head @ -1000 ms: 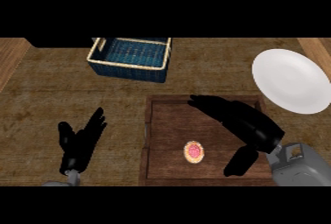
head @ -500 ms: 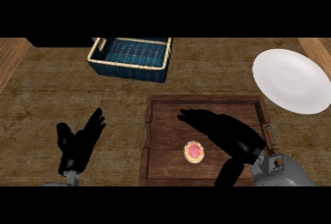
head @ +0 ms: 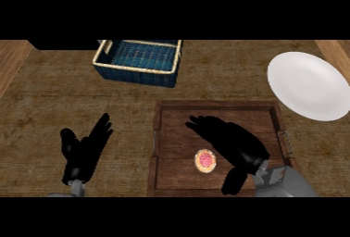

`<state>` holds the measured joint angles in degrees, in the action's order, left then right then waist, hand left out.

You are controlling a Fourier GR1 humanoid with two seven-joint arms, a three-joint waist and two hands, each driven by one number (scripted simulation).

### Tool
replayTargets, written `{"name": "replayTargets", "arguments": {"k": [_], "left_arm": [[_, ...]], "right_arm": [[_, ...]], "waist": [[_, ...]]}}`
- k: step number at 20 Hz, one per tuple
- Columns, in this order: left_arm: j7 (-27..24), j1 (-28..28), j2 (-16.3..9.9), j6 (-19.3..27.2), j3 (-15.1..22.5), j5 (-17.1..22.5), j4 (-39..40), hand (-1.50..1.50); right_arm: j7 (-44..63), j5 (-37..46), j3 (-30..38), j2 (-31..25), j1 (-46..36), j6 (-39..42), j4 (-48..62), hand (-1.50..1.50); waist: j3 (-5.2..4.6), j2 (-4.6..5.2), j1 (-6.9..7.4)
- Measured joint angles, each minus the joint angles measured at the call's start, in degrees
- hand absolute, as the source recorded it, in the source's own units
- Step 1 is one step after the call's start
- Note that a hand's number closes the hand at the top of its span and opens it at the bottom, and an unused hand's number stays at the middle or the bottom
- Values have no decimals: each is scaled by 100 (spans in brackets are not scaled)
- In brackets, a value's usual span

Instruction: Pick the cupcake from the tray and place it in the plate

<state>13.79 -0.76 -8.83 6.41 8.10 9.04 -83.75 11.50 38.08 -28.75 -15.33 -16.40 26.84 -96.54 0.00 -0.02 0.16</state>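
Observation:
A small cupcake (head: 204, 160) with pink frosting sits near the front of the brown wooden tray (head: 175, 139). My right hand (head: 229, 141) hangs open over the tray, just right of the cupcake, its fingers stretched toward the tray's far left and its thumb pointing down at the front edge. It holds nothing. The white plate (head: 308, 85) lies at the far right, beyond the tray's corner. My left hand (head: 83, 150) rests open at the lower left, fingers up.
A blue woven basket (head: 139, 61) with a pale rim stands at the back, left of centre. Wooden counter edges (head: 12, 65) run along the far left and the upper right corner.
My right hand has swung left and toward me across the tray, ending beside the cupcake. The cupcake, tray, plate and left hand have stayed put.

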Motion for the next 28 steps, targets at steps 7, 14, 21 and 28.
{"name": "replayTargets", "arguments": {"k": [7,14,21,28], "left_arm": [[-284,-47,109,-245,-180,-62,296,0],[-113,12,161,-261,-271,-165,215,0],[-45,-13,198,-338,-362,-202,118,0],[-187,-52,224,-454,-443,-242,246,0]], "right_arm": [[-311,610,58,345,88,-50,444,-150],[-642,1164,-130,543,44,-28,936,150],[-1340,1752,-159,456,27,-383,1273,150],[-1614,1939,154,661,60,-903,1139,150]], "waist": [[1,1,-3],[-5,-5,1],[-1,-2,3],[1,-1,-8]]}}
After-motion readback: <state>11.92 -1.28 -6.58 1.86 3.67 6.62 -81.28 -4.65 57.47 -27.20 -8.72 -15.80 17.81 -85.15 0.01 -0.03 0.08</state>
